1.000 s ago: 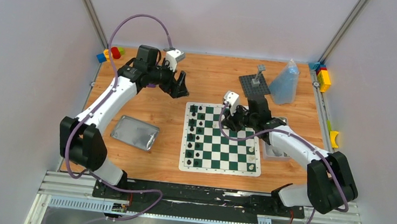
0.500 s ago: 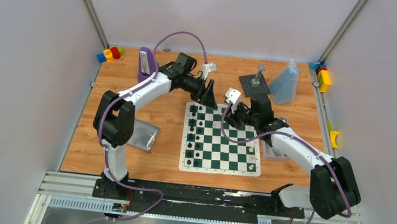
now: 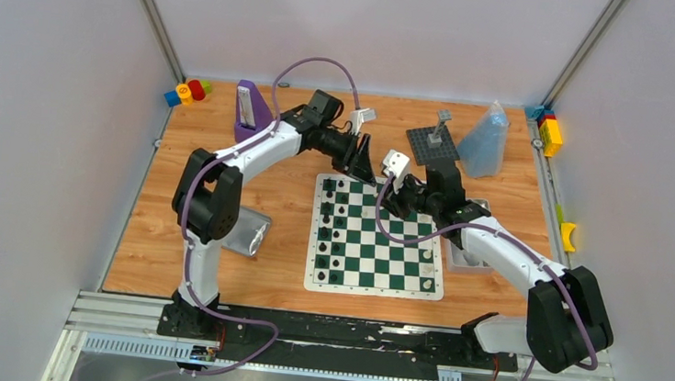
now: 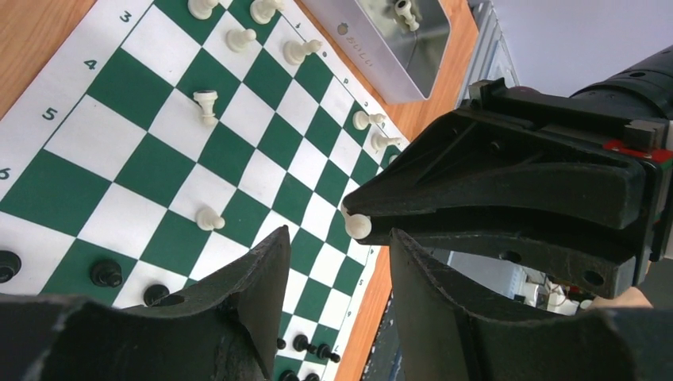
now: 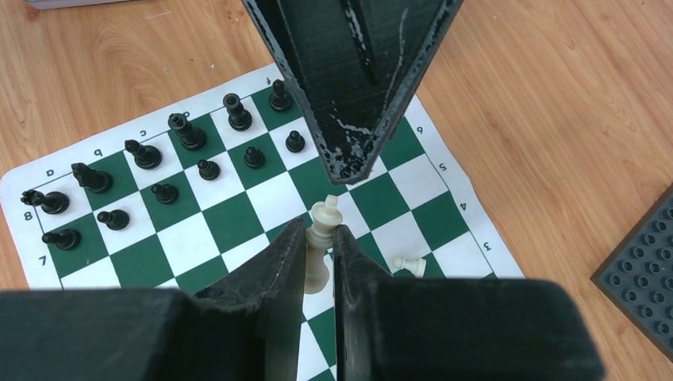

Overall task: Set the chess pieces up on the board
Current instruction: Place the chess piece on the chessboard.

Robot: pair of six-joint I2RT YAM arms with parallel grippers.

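Observation:
The green and white board [image 3: 371, 287] lies mid-table. Black pieces [image 3: 331, 227] fill its left two columns, and a few white pieces [image 3: 426, 258] stand near its right side. My right gripper [image 3: 395, 198] hovers over the board's far edge. In the right wrist view it [image 5: 320, 230] is shut on a white king [image 5: 321, 238]. A white pawn [image 5: 409, 263] lies tipped on the board beside it. My left gripper [image 3: 363, 167] is open and empty just above the board's far edge. In the left wrist view it [image 4: 340, 238] points at the right gripper's held piece [image 4: 356, 226].
A silver tin [image 4: 381, 40] beside the board holds a white piece. Its lid [image 3: 247, 233] lies left of the board. A grey studded plate [image 3: 432, 143], a plastic bag [image 3: 486, 139], a purple object [image 3: 249, 109] and toy blocks [image 3: 186, 92] stand at the back.
My left arm has swung right from the far-left corner to the board's far edge, close to the right gripper. The right gripper has stayed almost still with the white piece.

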